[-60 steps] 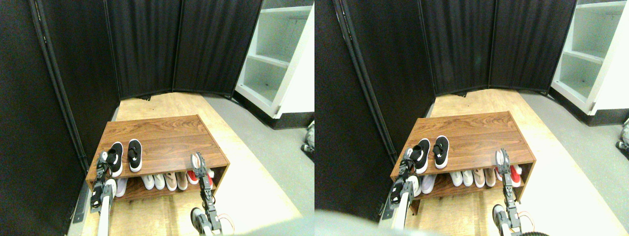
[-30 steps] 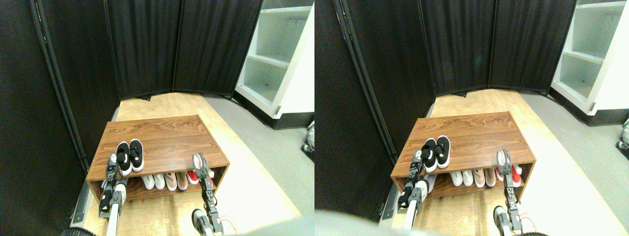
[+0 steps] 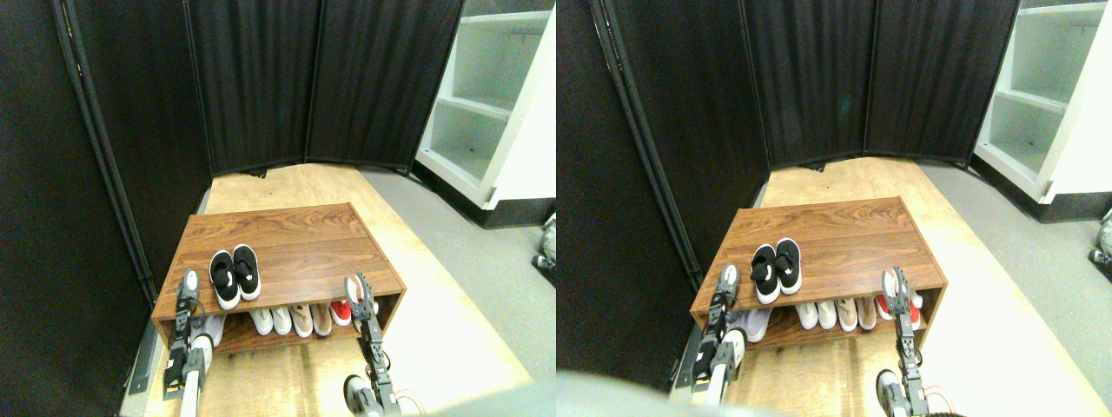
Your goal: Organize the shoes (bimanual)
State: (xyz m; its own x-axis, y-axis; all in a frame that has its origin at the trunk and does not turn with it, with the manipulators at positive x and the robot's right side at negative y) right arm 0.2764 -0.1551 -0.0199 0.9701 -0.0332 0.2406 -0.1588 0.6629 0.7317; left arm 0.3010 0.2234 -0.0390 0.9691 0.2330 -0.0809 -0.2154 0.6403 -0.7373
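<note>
on top of the wooden shoe rack (image 3: pixel 295 230), the shoes (image 3: pixel 234 274) sit side by side, touching, toes toward the robot, just right of the left gripper (image 3: pixel 188 286). left gripper is at the rack's front-left edge, apart from the pair; can't tell its jaw opening. right gripper (image 3: pixel 358 291) is at the front-right edge, holding nothing; opening unclear too. black uppers, white soles. lower shelf holds white and beige shoes (image 3: pixel 291 320) and a red shoe (image 3: pixel 340 311). black curtains (image 3: pixel 261 78) behind, white shelving (image 3: pixel 486 95) far right.
</note>
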